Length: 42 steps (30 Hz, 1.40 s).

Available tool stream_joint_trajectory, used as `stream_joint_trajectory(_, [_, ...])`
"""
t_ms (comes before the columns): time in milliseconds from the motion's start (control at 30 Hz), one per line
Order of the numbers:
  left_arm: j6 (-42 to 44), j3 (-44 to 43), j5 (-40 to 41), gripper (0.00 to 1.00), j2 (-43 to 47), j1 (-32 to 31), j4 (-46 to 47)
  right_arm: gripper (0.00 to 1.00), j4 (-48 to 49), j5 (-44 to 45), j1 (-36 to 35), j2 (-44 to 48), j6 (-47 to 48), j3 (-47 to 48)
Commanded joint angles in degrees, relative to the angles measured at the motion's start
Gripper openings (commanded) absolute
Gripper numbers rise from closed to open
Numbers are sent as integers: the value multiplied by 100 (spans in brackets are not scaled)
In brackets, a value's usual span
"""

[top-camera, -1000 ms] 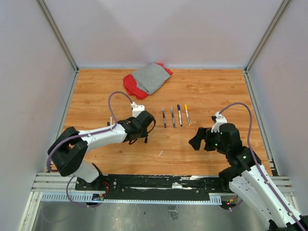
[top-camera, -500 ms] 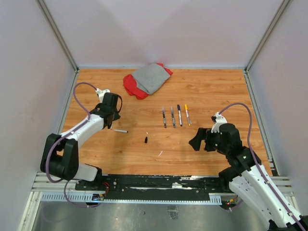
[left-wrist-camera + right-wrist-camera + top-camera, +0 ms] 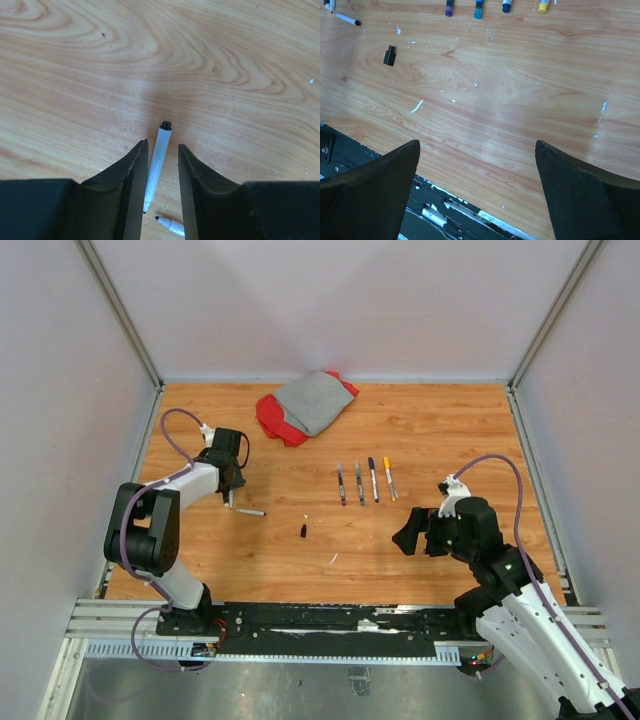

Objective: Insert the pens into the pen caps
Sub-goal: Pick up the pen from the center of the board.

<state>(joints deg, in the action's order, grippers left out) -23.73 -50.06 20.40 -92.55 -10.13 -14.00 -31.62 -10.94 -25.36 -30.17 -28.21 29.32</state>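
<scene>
Left gripper straddles a pen, far left, not clamped; right gripper gapes empty; cap lies loose at centre, so capping looks unfinished.

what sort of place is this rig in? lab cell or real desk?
Likely a lab robot cell, not a desk: plain white walls on aluminium frame posts box in a wood-grain table, with the left arm and right arm bolted to a rail at its near edge.
</scene>
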Motion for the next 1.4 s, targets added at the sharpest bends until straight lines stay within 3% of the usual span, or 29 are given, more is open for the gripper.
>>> stream_joint_trajectory(0, [152,-209,-75,35,-162,73,192,98,-68,-93,67,60,108,41])
stream_joint_trajectory(467, [71,-329,-139,33,-438,92,-80,98,59,-224,67,-79,114,85])
stream_joint_trajectory(1100, [50,-329,-415,12,-182,54,-4,98,59,-262,66,-69,91,126])
stream_joint_trajectory(1367, [-53,-416,-287,2,637,-655,22,99,6,-160,67,-48,155,207])
